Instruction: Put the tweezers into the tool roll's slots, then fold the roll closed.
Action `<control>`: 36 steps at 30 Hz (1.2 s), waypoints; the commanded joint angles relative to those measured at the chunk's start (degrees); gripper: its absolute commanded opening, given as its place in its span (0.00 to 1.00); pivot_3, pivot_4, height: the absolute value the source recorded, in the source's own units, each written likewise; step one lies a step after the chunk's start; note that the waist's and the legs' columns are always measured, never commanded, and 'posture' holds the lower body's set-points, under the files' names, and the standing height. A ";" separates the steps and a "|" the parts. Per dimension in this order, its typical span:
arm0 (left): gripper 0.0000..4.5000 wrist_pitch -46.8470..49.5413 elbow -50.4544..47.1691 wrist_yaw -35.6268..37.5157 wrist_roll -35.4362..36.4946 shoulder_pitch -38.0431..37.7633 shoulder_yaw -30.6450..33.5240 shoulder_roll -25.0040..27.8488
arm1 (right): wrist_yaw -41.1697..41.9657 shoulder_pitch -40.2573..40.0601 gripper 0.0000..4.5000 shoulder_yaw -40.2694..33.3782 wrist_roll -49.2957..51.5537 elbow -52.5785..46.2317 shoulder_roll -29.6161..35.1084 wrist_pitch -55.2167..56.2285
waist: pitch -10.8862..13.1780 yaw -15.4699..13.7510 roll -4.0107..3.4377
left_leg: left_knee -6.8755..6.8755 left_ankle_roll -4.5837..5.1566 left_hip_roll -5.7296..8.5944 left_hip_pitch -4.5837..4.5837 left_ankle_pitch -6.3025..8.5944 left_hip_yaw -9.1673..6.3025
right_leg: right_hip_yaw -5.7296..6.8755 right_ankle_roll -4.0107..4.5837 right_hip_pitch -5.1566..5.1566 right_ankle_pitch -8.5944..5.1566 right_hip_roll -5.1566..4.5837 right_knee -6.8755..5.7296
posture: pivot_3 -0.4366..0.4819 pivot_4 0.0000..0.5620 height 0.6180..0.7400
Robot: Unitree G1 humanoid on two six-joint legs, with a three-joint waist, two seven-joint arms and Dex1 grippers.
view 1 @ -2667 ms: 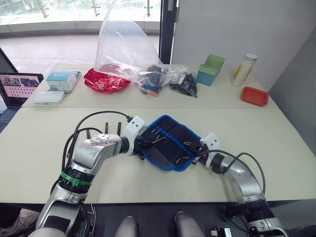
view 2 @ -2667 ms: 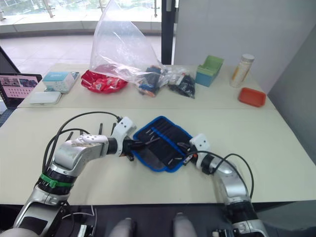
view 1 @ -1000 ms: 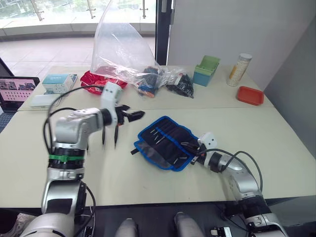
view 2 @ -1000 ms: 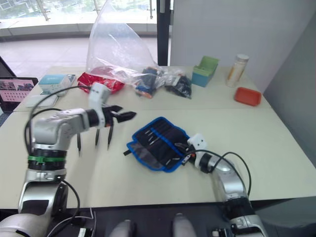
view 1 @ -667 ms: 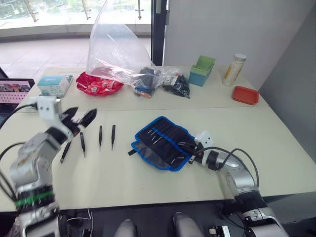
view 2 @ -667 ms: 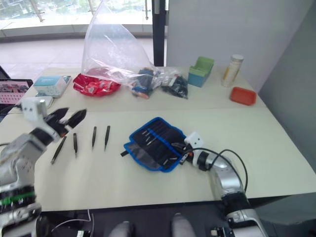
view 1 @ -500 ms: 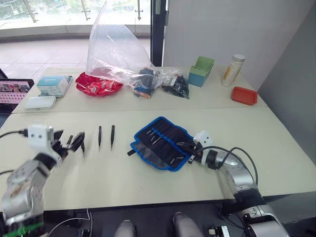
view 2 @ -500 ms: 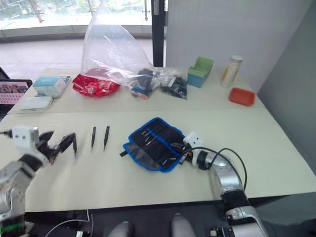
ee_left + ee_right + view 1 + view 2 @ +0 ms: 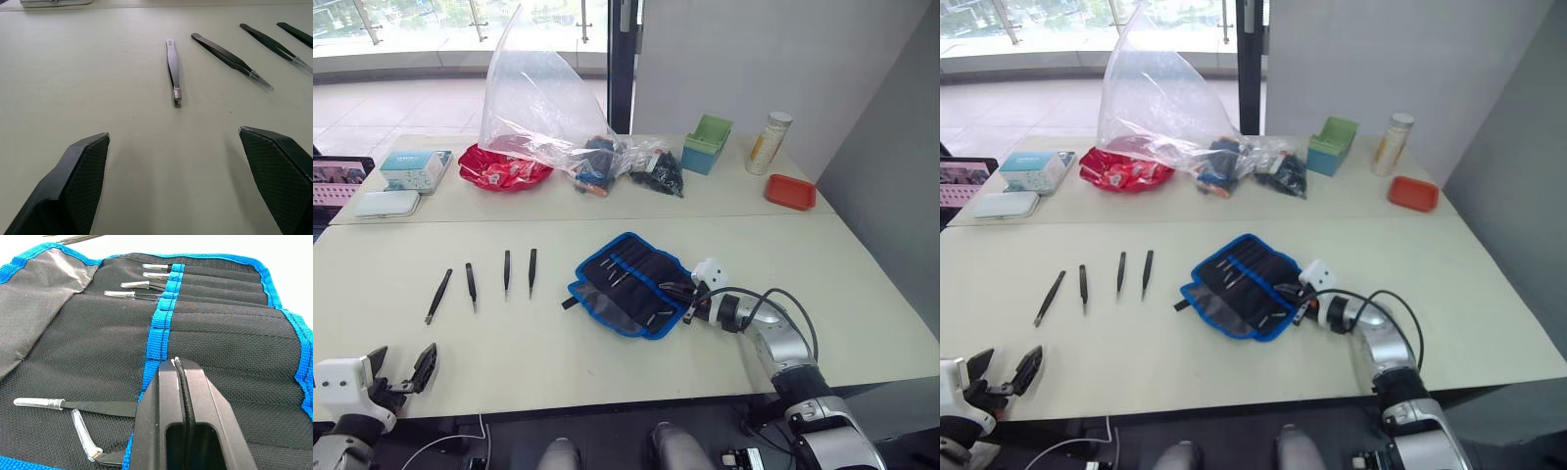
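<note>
Pale table (image 9: 607,343): the left gripper (image 9: 396,369), jaws spread, has swung away to lower left, leaving four tweezers (image 9: 506,271) unloaded; right gripper (image 9: 185,396) pressed together on the tool roll (image 9: 626,282).

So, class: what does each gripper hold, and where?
Left gripper open, holding nothing. Right gripper: fingers shut over the tool roll; anything pinched cannot be told.

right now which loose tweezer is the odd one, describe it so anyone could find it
Start at the open tool roll mid-table and look toward the robot's left, where four tweezers lie in a row. Take the farthest, the outermost tweezer. Unlike its pointed neighbours, it lies slanted and ends in a blunt silver tip.
</note>
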State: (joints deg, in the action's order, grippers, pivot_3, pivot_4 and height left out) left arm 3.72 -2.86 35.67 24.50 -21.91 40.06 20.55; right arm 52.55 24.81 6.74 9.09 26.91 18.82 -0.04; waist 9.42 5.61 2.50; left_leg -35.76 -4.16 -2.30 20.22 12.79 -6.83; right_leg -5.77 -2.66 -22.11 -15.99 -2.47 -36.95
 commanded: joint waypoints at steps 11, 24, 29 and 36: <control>0.99 5.61 -0.76 -2.52 5.17 4.73 -2.36 3.26 | 1.81 -4.41 0.00 5.37 -3.22 1.38 -0.89 -3.85 | 0.00 -0.15 -0.01 | 0.06 -0.11 -0.11 -0.01 0.07 0.14 | -0.02 0.05 -0.06 -0.03 0.05 0.01 | 0.48 0.27 1.00; 0.99 17.04 4.01 -10.72 -1.12 17.83 -9.49 11.92 | -0.19 -6.55 0.00 3.89 -2.34 -4.58 -0.46 -6.95 | -0.02 0.36 0.03 | 0.92 -0.24 -0.22 -0.10 0.15 0.16 | -0.02 -0.29 -0.24 0.21 0.23 0.02 | 0.48 0.27 1.00; 0.99 17.58 4.81 -11.96 -1.93 18.10 -8.72 12.44 | -0.74 -7.72 0.00 3.93 -2.77 -5.30 0.00 -7.02 | -0.02 0.21 0.02 | 0.98 -0.30 -0.30 -0.08 0.19 0.16 | -0.01 -0.18 -0.32 0.19 0.31 0.03 | 0.48 0.27 1.00; 0.99 19.87 2.82 -12.61 -1.91 16.68 -8.61 12.58 | -1.20 -7.48 0.00 3.67 -2.56 -5.47 0.39 -7.33 | -0.01 0.05 0.02 | 0.97 -0.32 -0.30 -0.08 0.20 0.16 | -0.01 -0.17 -0.29 0.18 0.31 0.09 | 0.48 0.27 1.00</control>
State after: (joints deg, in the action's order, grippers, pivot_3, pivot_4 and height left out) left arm 22.78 0.82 23.55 22.77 -4.58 30.49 32.29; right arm 50.88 20.06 6.77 9.15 17.58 18.96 -3.77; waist 9.40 5.66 2.52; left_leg -34.79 -4.48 -2.60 20.14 12.99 -6.67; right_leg -5.78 -2.83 -22.39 -15.81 -2.17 -36.85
